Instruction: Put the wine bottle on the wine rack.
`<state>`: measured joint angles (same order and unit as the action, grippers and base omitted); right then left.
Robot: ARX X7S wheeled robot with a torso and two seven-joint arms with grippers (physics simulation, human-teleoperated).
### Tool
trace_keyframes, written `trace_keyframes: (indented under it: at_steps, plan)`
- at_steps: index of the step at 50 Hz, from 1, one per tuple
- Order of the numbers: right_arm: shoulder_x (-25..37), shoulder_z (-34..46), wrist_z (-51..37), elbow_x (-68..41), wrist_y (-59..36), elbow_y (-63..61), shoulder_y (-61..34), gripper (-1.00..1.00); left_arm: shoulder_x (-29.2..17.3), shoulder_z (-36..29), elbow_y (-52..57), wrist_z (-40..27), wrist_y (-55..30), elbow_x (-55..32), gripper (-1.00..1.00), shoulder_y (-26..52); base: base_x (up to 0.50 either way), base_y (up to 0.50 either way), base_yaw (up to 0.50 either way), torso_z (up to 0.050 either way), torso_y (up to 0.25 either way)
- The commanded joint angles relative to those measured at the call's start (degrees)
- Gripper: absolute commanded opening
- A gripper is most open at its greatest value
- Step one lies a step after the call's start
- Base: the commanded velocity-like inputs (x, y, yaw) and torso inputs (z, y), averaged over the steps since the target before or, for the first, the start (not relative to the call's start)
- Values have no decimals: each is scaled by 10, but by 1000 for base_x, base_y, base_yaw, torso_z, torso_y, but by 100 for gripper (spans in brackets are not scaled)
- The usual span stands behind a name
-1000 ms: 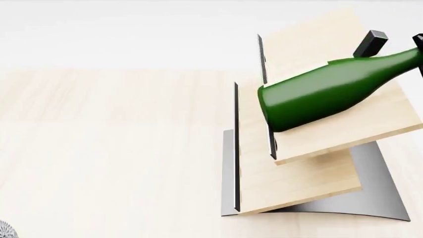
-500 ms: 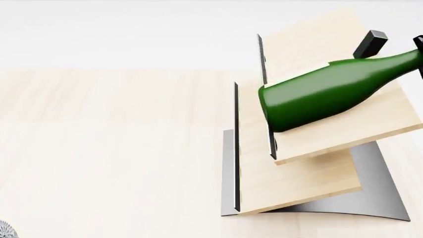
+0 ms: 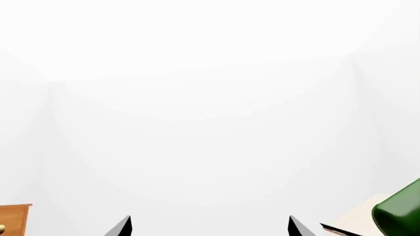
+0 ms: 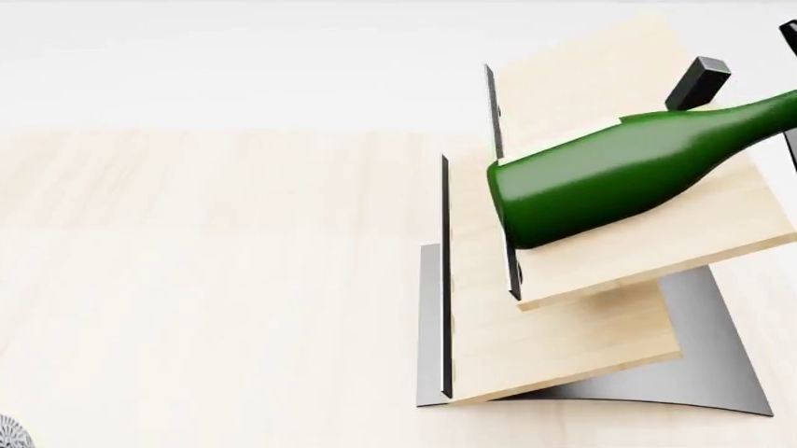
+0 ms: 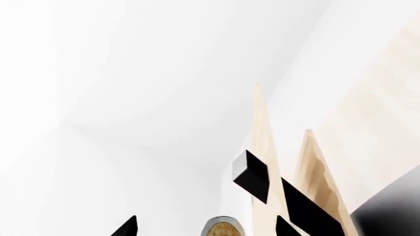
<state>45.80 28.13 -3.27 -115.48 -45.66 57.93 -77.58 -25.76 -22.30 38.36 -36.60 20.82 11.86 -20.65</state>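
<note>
Near your bench's point(image 4: 187, 280) right edge, the wine bottle point(image 4: 610, 177) lies slanted on the wine rack's point(image 4: 585, 317) upper panel. Your left claw point(image 3: 208, 227) and right claw point(image 5: 206, 227) both stand apart, holding nothing, angled upward.

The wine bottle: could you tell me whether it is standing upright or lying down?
Lying down: the wine bottle rests on its side across the wine rack's upper panel, neck toward the peg.

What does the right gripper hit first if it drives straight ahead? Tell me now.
Most likely the wine bottle, whose cork end sits just ahead between the spread fingertips of the right gripper. The black peg of the wine rack looks further on and off-line, though depth is unclear.
</note>
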Motion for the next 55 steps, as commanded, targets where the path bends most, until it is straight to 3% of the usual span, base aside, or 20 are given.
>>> trace_keyframes:
  at_steps: [1, 46, 51, 55]
  plan:
    - [2, -3, 1, -1, 0, -3, 1, 100, -1, -1, 0, -2, 0, 0, 100, 1, 0, 0, 0, 0, 0]
    - [119, -110, -63, -103, 58, -156, 153, 100, -4, -7, 6, -4, -9, 4, 100, 4, 0, 0, 0, 0, 0]
    - [142, -150, -63, -122, 100, -229, 215, 100, -3, -9, 7, -4, -11, 6, 100, 4, 0, 0, 0, 0, 0]
    - [166, -174, -110, -47, 228, -329, 279, 100, -4, -9, 7, -5, -11, 5, 100, 4, 0, 0, 0, 0, 0]
